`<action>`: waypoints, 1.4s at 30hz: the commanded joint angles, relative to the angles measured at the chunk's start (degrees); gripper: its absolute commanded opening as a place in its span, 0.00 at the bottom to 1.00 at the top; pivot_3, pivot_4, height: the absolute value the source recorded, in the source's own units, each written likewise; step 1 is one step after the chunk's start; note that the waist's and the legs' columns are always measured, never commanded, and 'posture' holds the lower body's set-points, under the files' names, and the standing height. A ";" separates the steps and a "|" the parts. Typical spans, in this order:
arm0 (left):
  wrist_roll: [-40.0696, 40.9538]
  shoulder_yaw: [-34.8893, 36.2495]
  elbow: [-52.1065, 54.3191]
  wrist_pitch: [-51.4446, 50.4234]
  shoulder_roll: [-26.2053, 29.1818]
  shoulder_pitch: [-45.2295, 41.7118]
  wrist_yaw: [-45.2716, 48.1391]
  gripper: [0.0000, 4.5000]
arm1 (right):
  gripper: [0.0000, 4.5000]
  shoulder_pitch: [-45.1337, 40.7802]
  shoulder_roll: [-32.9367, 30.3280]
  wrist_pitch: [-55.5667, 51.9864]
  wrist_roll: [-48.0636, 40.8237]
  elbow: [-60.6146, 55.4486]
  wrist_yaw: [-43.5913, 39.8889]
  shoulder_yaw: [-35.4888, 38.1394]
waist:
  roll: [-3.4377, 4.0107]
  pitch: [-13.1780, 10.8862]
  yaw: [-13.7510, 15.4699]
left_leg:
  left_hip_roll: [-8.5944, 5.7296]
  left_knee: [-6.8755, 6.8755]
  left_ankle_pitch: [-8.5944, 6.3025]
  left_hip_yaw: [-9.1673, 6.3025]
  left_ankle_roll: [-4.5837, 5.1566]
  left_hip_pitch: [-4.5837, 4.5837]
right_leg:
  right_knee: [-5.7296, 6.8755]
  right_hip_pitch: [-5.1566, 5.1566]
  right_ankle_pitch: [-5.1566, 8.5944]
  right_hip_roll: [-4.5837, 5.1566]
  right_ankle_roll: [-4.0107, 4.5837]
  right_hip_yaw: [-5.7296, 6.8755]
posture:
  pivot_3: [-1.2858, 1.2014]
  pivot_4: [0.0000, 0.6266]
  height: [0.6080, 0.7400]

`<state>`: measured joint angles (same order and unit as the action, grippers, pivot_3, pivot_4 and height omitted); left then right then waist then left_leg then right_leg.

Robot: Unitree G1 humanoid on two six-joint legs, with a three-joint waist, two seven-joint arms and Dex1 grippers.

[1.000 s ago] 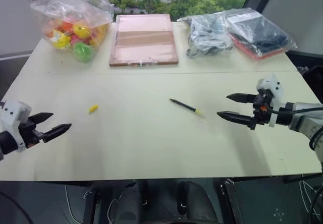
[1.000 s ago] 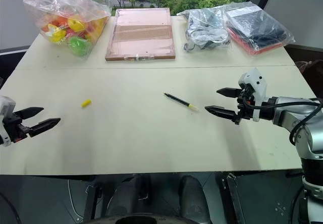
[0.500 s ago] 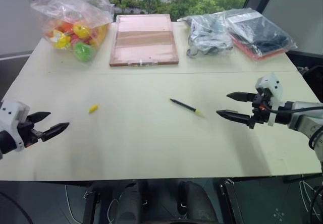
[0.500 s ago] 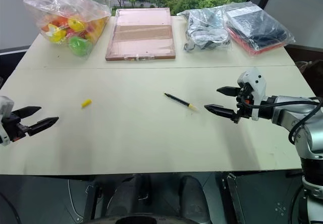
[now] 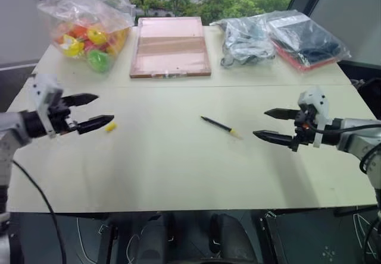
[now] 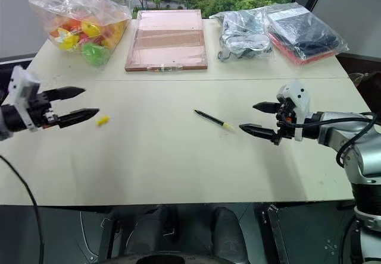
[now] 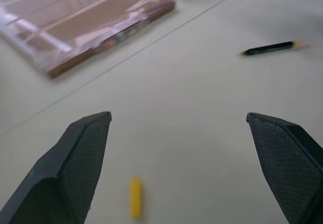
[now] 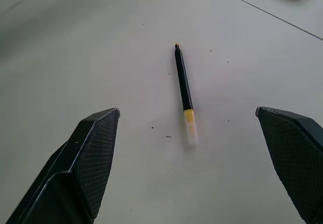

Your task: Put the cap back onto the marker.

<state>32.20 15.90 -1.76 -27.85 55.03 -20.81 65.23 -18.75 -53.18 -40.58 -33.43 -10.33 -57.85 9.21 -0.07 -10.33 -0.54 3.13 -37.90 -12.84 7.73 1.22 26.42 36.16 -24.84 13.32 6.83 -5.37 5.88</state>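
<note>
A pale cream counter (image 5: 178,169) is seen from above, with two robot arms reaching in from either side. The tiny bright yellow plastic cap (image 5: 111,127) lies loose on the counter toward the left, well apart from the thin black marker with a small yellow end (image 5: 218,125), which lies flat near the middle. The cap is not on the marker, and neither piece is held, so the task is judged barely begun: both pieces are yet to be picked up and joined.

The left hand (image 5: 94,110) is held just beside the cap, its two black fingers spread wide and empty. The right hand (image 5: 275,125) is held near the marker's yellow end, fingers likewise spread wide and empty.

Along the far edge are set a clear plastic bag of coloured balls (image 5: 86,23), a flat pinkish-brown wrapped board (image 5: 169,45) and two further clear bags of dark items (image 5: 280,35).

In the right wrist view the marker's yellow end (image 8: 190,125) is blurred, so the tip cannot be made out. The left hand's lower finger does not touch the counter.
</note>
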 commanded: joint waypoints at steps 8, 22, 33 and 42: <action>-4.74 -12.03 -3.03 7.74 -7.01 -11.29 7.18 1.00 | 0.99 -2.14 1.76 4.92 3.18 0.78 1.00 -0.18 | 0.00 0.00 0.07 | -0.07 -0.11 0.05 -0.04 -0.04 -0.01 | 0.03 0.10 0.00 0.00 -0.03 0.00 | 0.52 0.24 1.00; -5.86 -13.14 -3.29 7.36 -11.20 -8.71 5.92 1.00 | 0.99 -14.99 22.55 21.27 17.75 19.20 10.20 -13.01 | -0.01 0.00 0.01 | -0.09 -0.19 0.21 -0.09 -0.28 -0.01 | 0.16 0.11 0.02 -0.02 -0.06 0.00 | 0.52 0.24 1.00; -4.16 -10.83 2.99 4.94 -11.90 -3.06 0.42 1.00 | 0.99 -18.46 26.82 21.31 23.79 25.73 10.16 -18.14 | 0.00 0.00 -0.16 | -0.09 -0.20 0.22 -0.12 -0.30 -0.03 | 0.21 0.13 0.01 -0.02 -0.07 0.00 | 0.52 0.24 1.00; -4.34 -10.99 4.36 4.84 -13.05 -1.75 -1.39 1.00 | 0.99 -16.31 26.61 19.42 25.55 24.70 10.10 -19.11 | 0.00 0.00 -0.11 | -0.09 -0.20 0.22 -0.13 -0.30 -0.04 | 0.23 0.13 0.01 -0.02 -0.07 0.00 | 0.52 0.24 1.00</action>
<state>26.99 3.58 0.85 -23.30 42.05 -22.55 64.02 -35.28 -26.34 -21.04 -7.75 16.28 -47.63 -10.79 -0.07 -10.33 -0.65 3.04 -38.10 -12.63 7.60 0.92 26.39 36.39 -24.70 13.33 6.81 -5.44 5.88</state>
